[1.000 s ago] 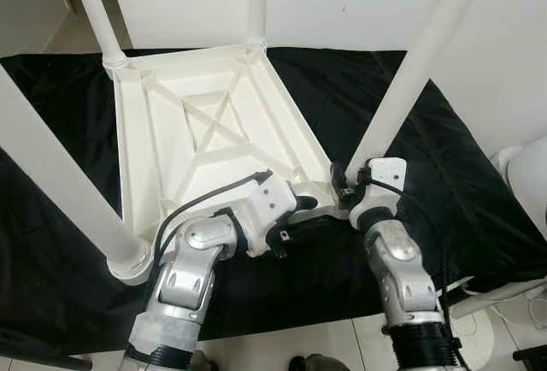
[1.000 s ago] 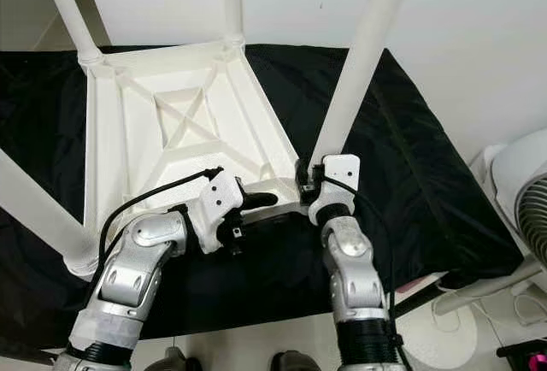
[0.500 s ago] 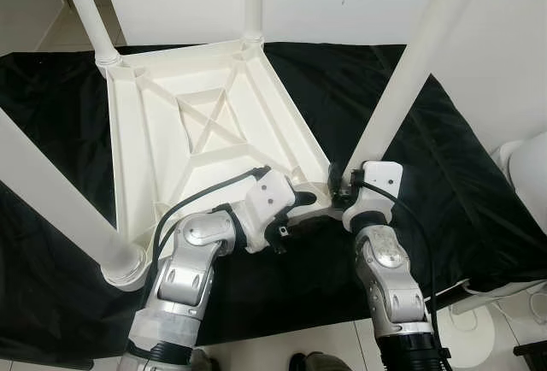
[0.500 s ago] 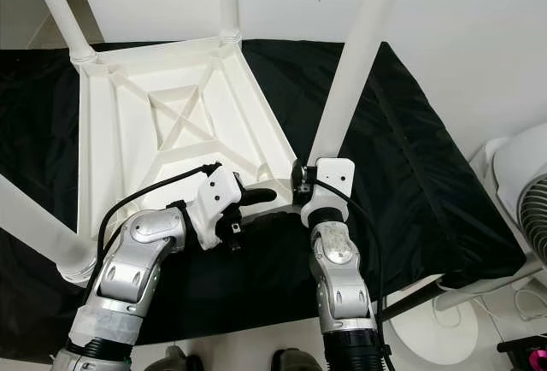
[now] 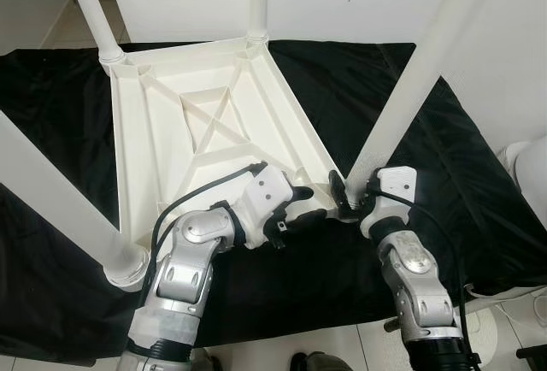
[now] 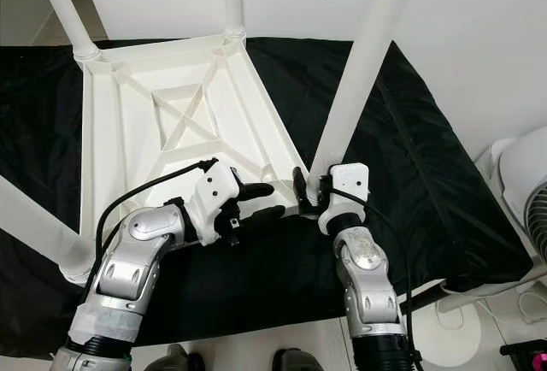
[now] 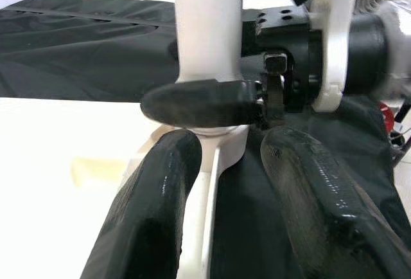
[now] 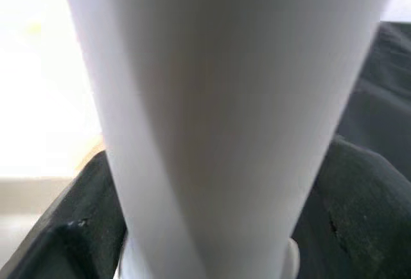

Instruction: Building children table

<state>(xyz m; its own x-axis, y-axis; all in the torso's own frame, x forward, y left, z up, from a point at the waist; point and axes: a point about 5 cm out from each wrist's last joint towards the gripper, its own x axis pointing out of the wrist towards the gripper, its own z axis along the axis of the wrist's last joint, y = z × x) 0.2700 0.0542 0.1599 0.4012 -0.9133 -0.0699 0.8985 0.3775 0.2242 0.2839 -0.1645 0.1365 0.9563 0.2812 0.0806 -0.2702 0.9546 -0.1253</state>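
The white plastic children's table point(image 5: 145, 132) lies upside down on a black cloth, its legs pointing up. My right gripper point(image 5: 345, 195) is shut on the base of the near right leg point(image 5: 419, 72), where the leg meets the corner socket. The same leg point(image 8: 218, 99) runs between dark fingers on both sides in the right wrist view. My left gripper point(image 5: 305, 205) is open at that corner, one finger above the table's rim and one below it. In the left wrist view its fingers point(image 7: 154, 215) straddle the thin white rim point(image 7: 212, 182), close to the leg point(image 7: 209, 22).
The black cloth point(image 5: 444, 149) covers a raised work table under the children's table. A thick near left leg point(image 5: 51, 191) and two far legs point(image 5: 90, 3) stand up around the work spot. A white fan point(image 6: 530, 191) stands at the right, with cables on the pale tiles beside it.
My right wrist has swung slightly to the right around the leg's base. The left gripper stays at the corner, and its lower finger now shows under the rim. The camera shifted a little.
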